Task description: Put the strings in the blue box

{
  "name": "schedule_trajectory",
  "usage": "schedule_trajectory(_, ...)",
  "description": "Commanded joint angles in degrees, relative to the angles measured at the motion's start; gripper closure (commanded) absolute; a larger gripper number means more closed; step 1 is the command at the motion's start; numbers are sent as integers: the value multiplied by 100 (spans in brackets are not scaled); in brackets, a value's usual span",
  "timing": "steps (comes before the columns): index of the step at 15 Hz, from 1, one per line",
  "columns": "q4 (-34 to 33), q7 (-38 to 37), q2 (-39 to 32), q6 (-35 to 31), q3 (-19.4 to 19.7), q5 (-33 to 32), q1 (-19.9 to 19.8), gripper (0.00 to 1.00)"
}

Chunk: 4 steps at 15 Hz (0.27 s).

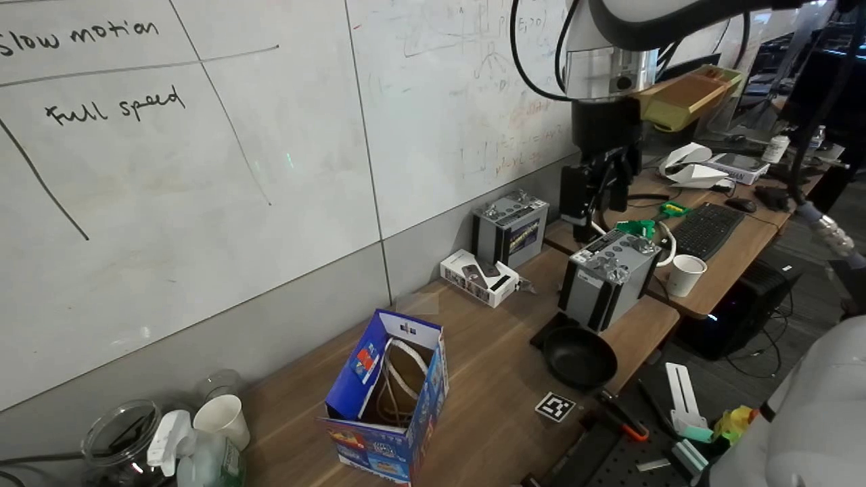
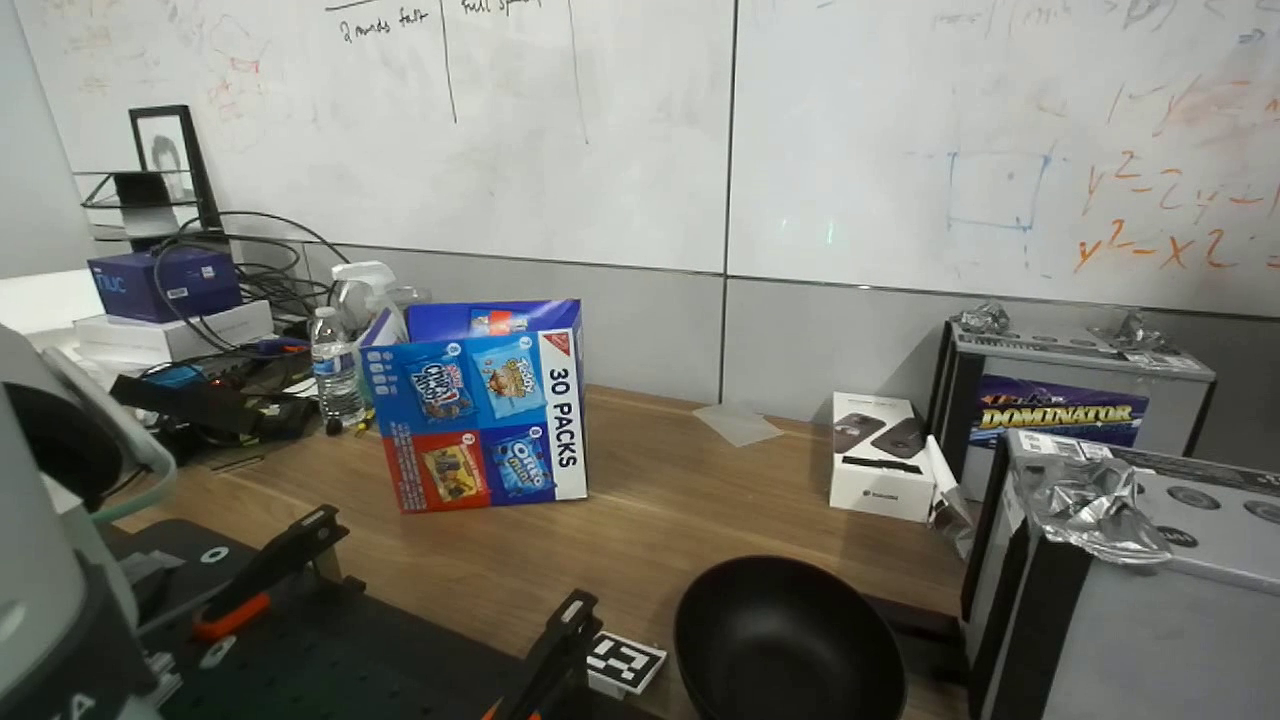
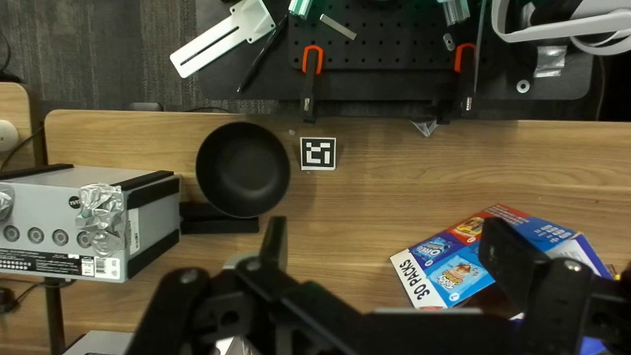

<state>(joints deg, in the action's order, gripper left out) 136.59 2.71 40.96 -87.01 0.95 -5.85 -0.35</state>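
The blue box (image 1: pixel 389 450) stands open-topped on the table; it also shows in an exterior view (image 2: pixel 480 420) and at the lower right of the wrist view (image 3: pixel 458 268). The white strings (image 1: pixel 411 350) lie in loose loops inside the box, below its rim. They are hidden behind the box wall in an exterior view, and I cannot make them out in the wrist view. My gripper (image 1: pixel 597 210) is open and empty, pointing down, well above the table near the grey devices and apart from the box. Its spread fingers show in the wrist view (image 3: pixel 387 241), one overlapping the box in the picture.
A black pan (image 1: pixel 580 357) sits by the table edge near a printed marker (image 1: pixel 555 407). Grey metal devices (image 1: pixel 609 277) (image 1: pixel 511 230) and a white phone box (image 1: pixel 479 277) stand beyond. A paper cup (image 1: pixel 223 421) and spray bottle (image 1: pixel 213 453) stand beside the box. A whiteboard wall (image 1: pixel 284 169) runs behind.
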Motion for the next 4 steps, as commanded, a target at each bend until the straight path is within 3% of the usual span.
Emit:
schedule_trajectory(1,7,-17,22,12,10,-4,10,0)
schedule_trajectory(4,26,-27,46,10,11,-5,3,0)
